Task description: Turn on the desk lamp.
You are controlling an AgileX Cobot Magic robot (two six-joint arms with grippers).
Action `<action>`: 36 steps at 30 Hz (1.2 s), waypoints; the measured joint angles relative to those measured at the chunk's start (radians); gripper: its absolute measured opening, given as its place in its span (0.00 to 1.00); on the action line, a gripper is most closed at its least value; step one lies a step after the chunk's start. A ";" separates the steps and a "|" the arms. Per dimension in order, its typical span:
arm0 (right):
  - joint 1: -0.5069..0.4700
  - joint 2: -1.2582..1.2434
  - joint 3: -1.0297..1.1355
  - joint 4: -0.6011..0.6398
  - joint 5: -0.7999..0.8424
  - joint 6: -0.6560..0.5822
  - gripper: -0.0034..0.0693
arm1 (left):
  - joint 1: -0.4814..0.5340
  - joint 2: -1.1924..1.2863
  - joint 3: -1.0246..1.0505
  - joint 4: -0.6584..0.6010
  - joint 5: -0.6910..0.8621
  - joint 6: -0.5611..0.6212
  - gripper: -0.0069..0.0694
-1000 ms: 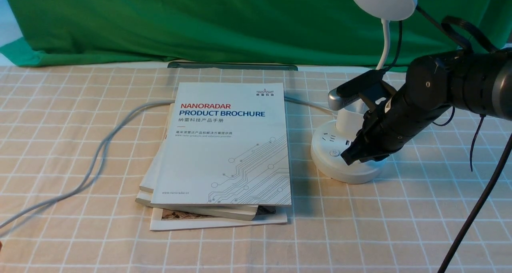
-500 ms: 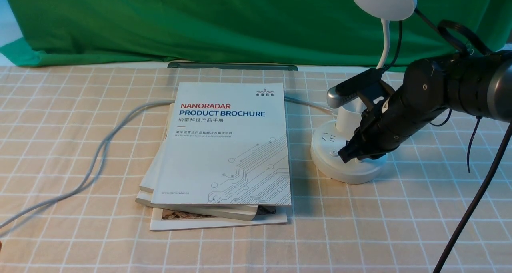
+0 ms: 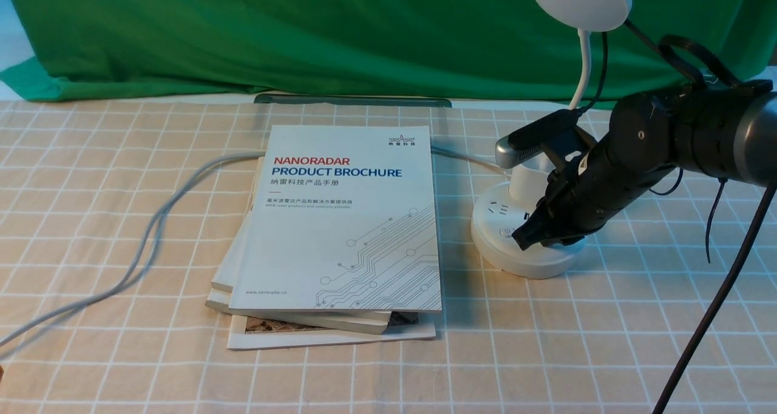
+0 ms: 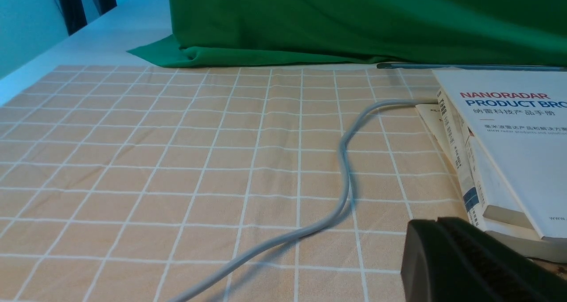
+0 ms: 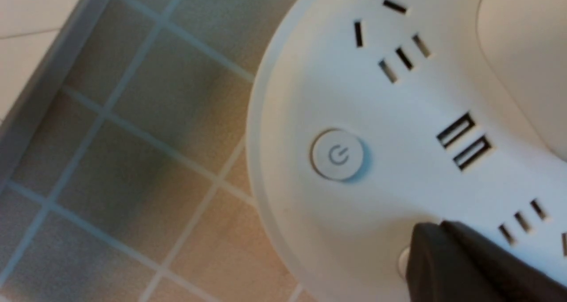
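Over the round white base of the desk lamp (image 3: pixel 528 260), on the right side of the table (image 3: pixel 376 377), the robot's right black fingers (image 5: pixel 447 257) are clenched together, partly hiding one round button; whether they touch it cannot be told. Beside them is a round white power button (image 5: pixel 337 155). Above rise the lamp's thin white gooseneck and flat disc head. Farther left lies a stack of white-covered brochures (image 3: pixel 340 220). The left black fingers (image 4: pixel 443 249) are also closed, near a grey cable (image 4: pixel 310 229).
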 joint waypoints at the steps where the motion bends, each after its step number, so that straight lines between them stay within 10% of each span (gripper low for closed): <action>1: 0.000 -0.002 0.000 0.000 0.000 0.000 0.09 | 0.000 0.000 0.000 0.000 0.000 0.000 0.12; 36: 0.000 -1.501 0.720 -0.028 -0.128 0.195 0.10 | 0.000 0.000 0.000 0.000 0.000 0.000 0.12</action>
